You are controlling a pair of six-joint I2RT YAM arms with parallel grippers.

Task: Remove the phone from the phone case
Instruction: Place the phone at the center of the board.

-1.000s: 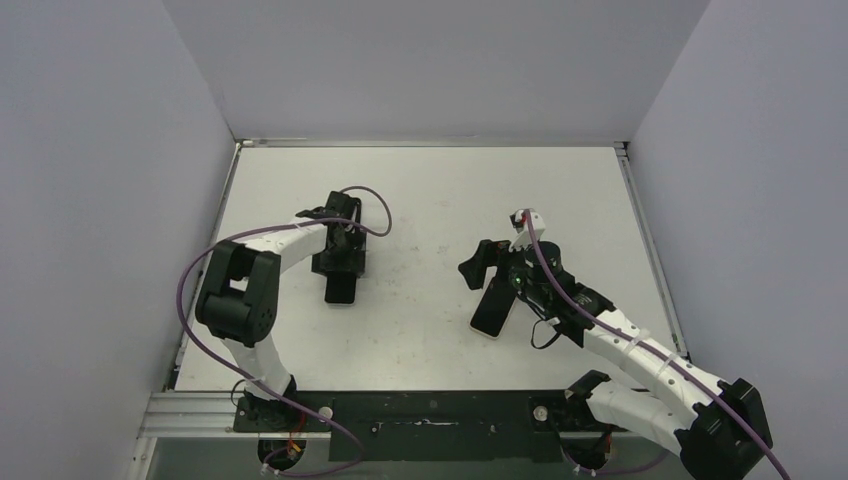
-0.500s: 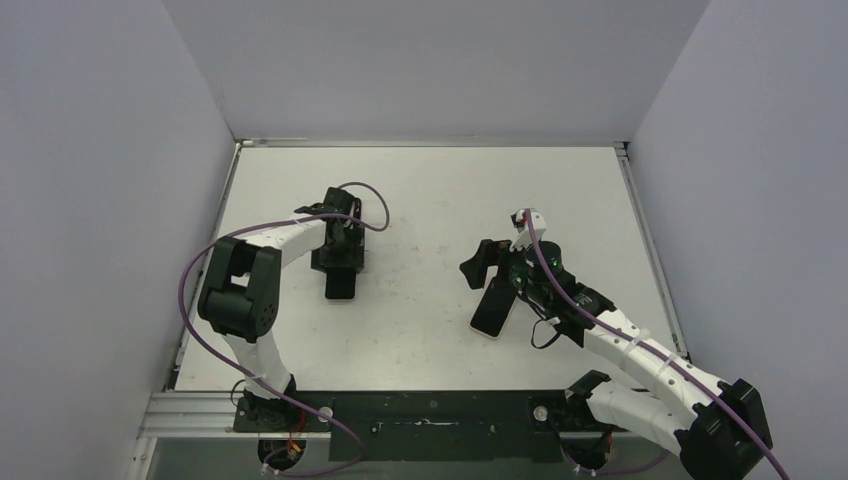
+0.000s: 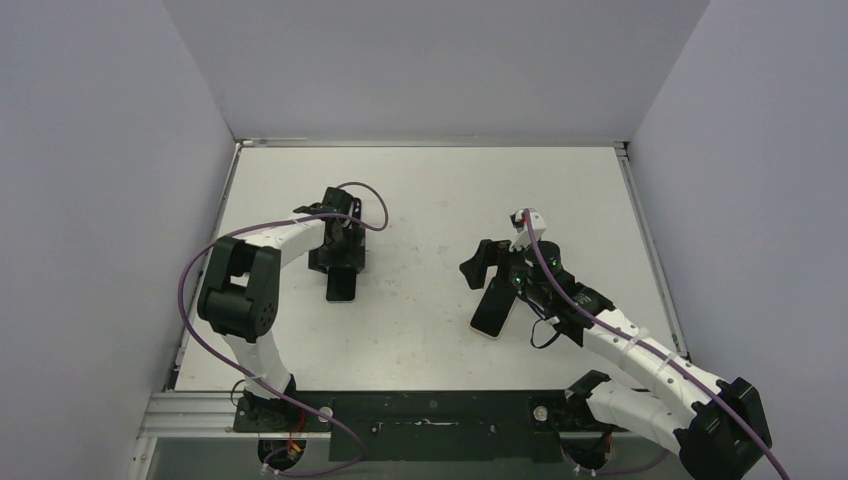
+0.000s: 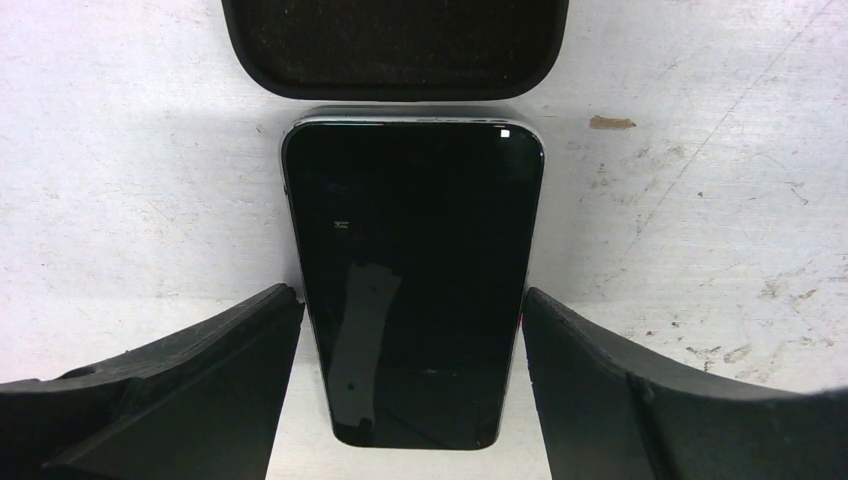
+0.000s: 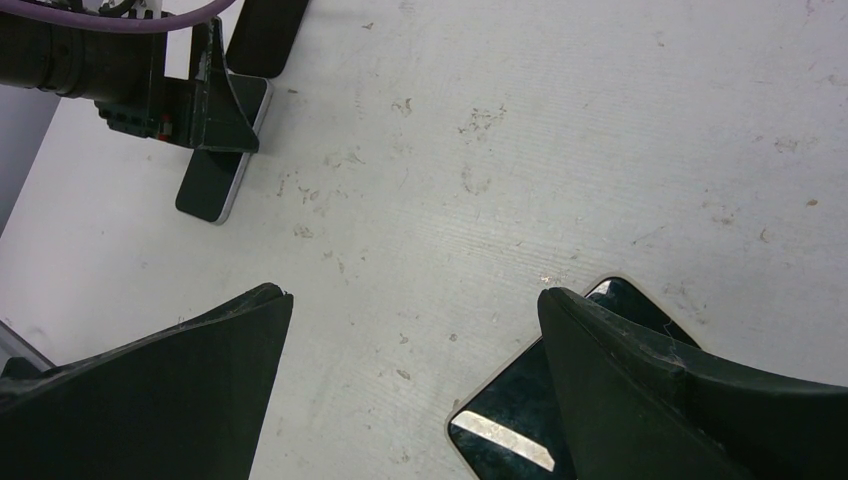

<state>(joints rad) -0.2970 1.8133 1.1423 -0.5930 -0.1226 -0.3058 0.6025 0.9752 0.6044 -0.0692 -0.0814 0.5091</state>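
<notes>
The phone [image 4: 415,280] lies flat on the worktop [image 4: 700,200], dark screen up, fully out of the phone case [image 4: 395,45]. The black case sits just beyond the phone's far short edge. The gap between them is so thin and shadowed that I cannot tell whether they touch.

My left gripper [image 4: 410,300] is released and spread wide, and it holds nothing. One of its fingers [image 4: 180,400] stands on each side of the phone's near half. A strip of bare worktop shows between the left finger and the phone's long edge.

My right gripper [image 5: 412,300] is well apart from all this and is also spread open with nothing in it, poised over scuffed worktop. A second phone [image 5: 520,420] lies screen up by its right finger and is partly hidden under it.
</notes>
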